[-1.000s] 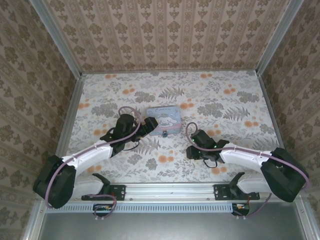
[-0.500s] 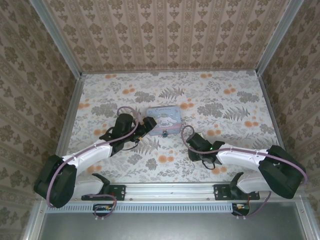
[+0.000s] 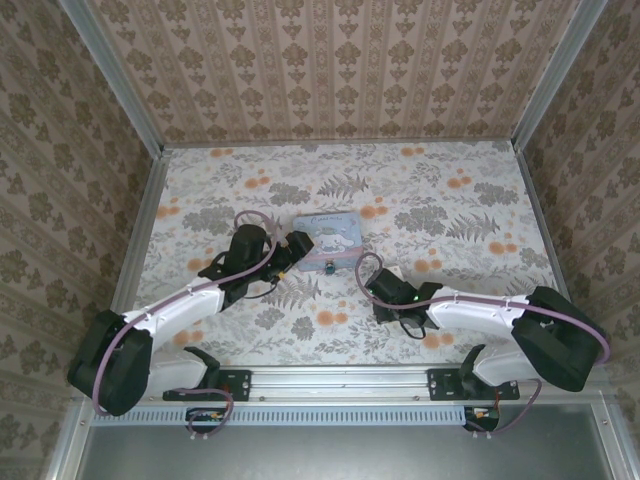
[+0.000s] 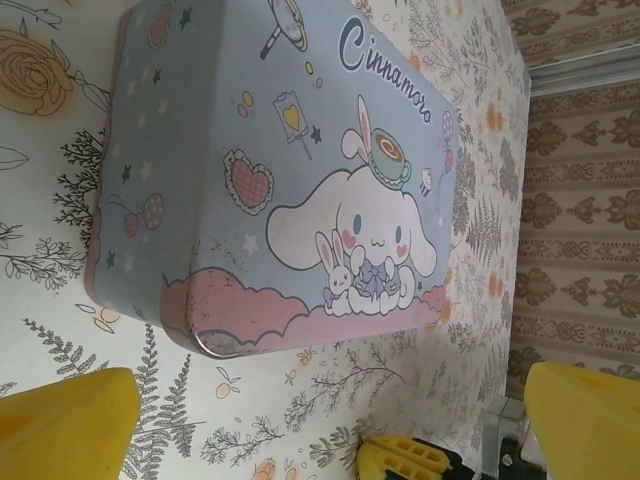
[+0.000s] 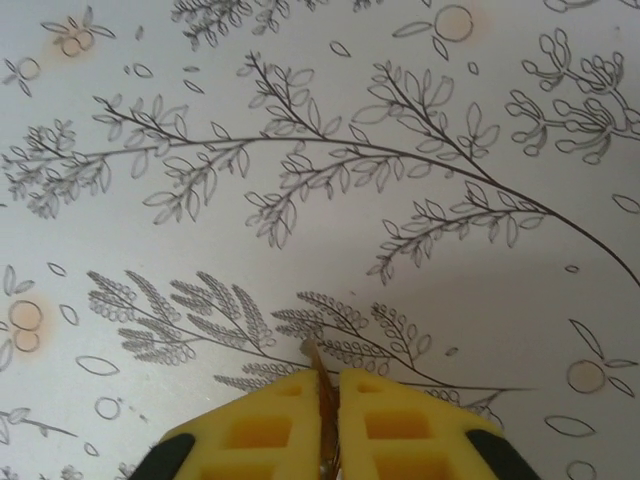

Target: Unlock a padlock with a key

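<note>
Two arms reach over the flowered desk (image 3: 450, 190) in the top view. The left end effector (image 3: 287, 255) sits at the 9 o'clock side of the pale blue tin (image 3: 328, 238), close to its near-left corner. The right end effector (image 3: 372, 290) lies low over the desk at about 5 o'clock from the tin, apart from it. A tiny dark speck, seemingly the padlock (image 3: 330, 267), sits against the tin's 6 o'clock side; its shape is too small to read.

From the left wrist, the end effector stands wide open. Its yellow fingertips (image 4: 65, 425) sit at the lower corners, both cut off by the frame, with nothing between them. The tin's lid, with a white cartoon dog, lies ahead at 12 o'clock.

From the right wrist, the end effector is clamped on the key (image 5: 317, 372), its yellow pads (image 5: 265, 430) pressed together. The key is a thin brownish metal sliver with just the tip poking out. Its long axis runs 6 to 12 o'clock, pointing to 12 and leaning slightly toward 11. The rest is hidden between the pads, and I cannot tell whether the tip touches the desk.
</note>
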Robot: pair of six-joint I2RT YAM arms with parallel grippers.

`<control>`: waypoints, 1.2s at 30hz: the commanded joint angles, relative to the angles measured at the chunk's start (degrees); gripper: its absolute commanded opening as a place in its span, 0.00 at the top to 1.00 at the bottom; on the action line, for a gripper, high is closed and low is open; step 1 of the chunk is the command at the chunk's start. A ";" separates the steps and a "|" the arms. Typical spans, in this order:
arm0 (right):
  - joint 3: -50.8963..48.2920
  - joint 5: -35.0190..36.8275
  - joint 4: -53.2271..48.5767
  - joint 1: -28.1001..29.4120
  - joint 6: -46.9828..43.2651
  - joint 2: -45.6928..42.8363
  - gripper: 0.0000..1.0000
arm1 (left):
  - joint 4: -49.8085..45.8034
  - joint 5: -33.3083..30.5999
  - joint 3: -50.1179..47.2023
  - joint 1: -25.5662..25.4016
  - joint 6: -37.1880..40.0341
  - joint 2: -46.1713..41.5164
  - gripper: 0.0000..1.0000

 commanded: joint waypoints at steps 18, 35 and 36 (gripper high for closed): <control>-1.31 -21.05 9.11 -9.88 1.16 -3.11 1.00 | -3.44 -0.77 2.46 0.28 5.71 0.62 0.00; 0.36 -27.95 14.39 -15.44 4.15 -7.05 1.00 | -0.04 1.47 4.37 -2.56 6.50 3.86 0.00; 0.88 -28.23 14.63 -15.61 4.35 -7.09 1.00 | 0.79 1.80 4.61 -2.99 5.83 4.28 0.00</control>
